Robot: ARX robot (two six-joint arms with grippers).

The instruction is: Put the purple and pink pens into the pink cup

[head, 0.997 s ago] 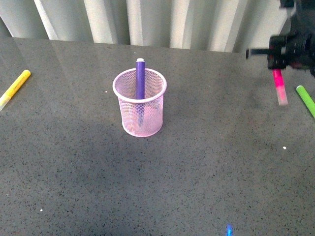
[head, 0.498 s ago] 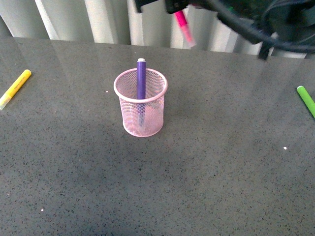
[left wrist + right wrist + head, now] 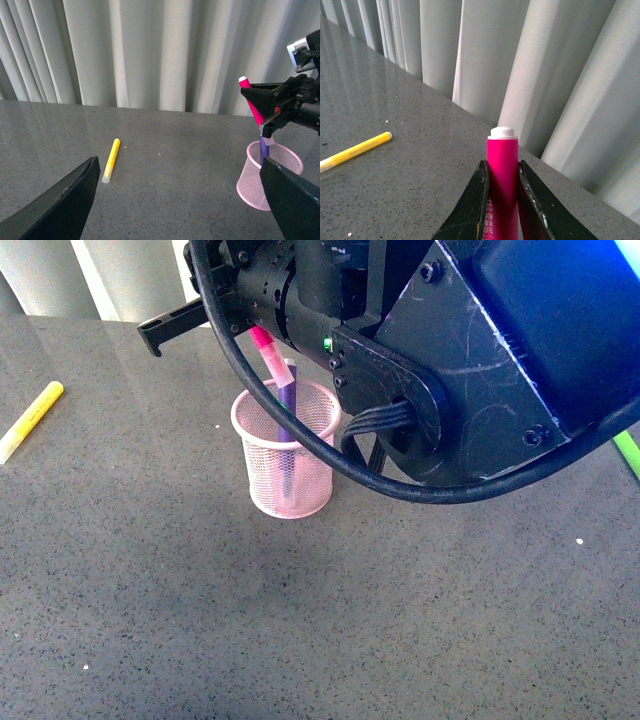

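Observation:
The pink cup (image 3: 290,475) stands mid-table with the purple pen (image 3: 287,410) upright inside it. My right gripper (image 3: 258,335) is shut on the pink pen (image 3: 270,358) and holds it tilted just above the cup, its lower end at the cup's mouth beside the purple pen. In the right wrist view the pink pen (image 3: 502,150) sits clamped in the right gripper (image 3: 502,167). The left wrist view shows the cup (image 3: 250,175), the purple pen (image 3: 263,150), the pink pen (image 3: 252,105) and my open, empty left gripper (image 3: 177,200), well away from the cup.
A yellow marker (image 3: 30,418) lies at the table's far left, also seen in the left wrist view (image 3: 111,160) and right wrist view (image 3: 355,150). A green marker (image 3: 628,452) lies at the right edge. A pale curtain (image 3: 150,50) hangs behind the table.
My right arm has swung from the far right, up and across to above the cup, carrying the pink pen. The cup and purple pen have not moved.

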